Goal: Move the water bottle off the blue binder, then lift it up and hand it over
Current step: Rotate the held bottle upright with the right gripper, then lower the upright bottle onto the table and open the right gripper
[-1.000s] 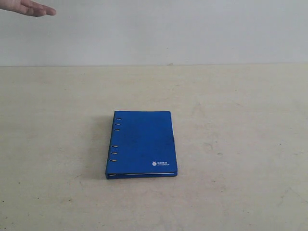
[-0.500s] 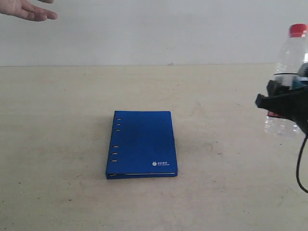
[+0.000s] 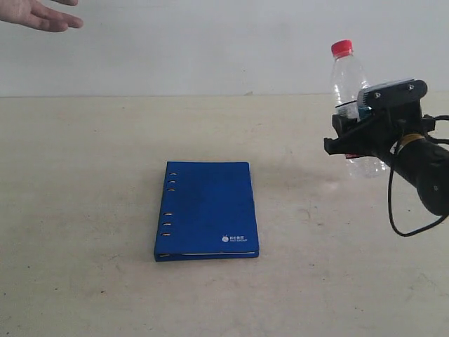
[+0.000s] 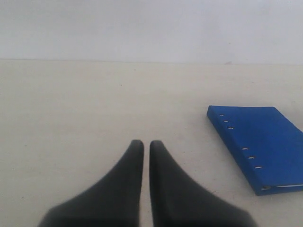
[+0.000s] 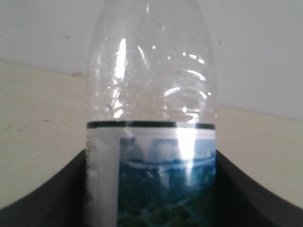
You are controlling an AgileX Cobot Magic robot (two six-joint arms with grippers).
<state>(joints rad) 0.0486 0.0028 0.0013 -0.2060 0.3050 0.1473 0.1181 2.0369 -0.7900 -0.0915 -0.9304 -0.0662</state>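
The water bottle [image 3: 348, 76], clear with a red cap, hangs upright in the air over the right side of the table. My right gripper [image 3: 356, 139] is shut on its labelled middle. In the right wrist view the bottle [image 5: 151, 90] fills the frame, and a dark finger [image 5: 57, 198] presses each side of the label. The blue binder [image 3: 207, 210] lies flat and bare at the table's middle, well left of the bottle. My left gripper [image 4: 146, 145] is shut on nothing, low over the table, with the binder [image 4: 262, 139] off to one side; it is out of the exterior view.
A person's open hand [image 3: 35, 14] reaches in at the top left corner of the exterior view, above the far edge of the table. The beige tabletop [image 3: 84, 210] stretches around the binder. A black cable [image 3: 393, 210] loops below my right arm.
My right arm has come in from the right edge and carried the bottle leftward and lower. A second ago neither showed. The binder and the hand have stayed put.
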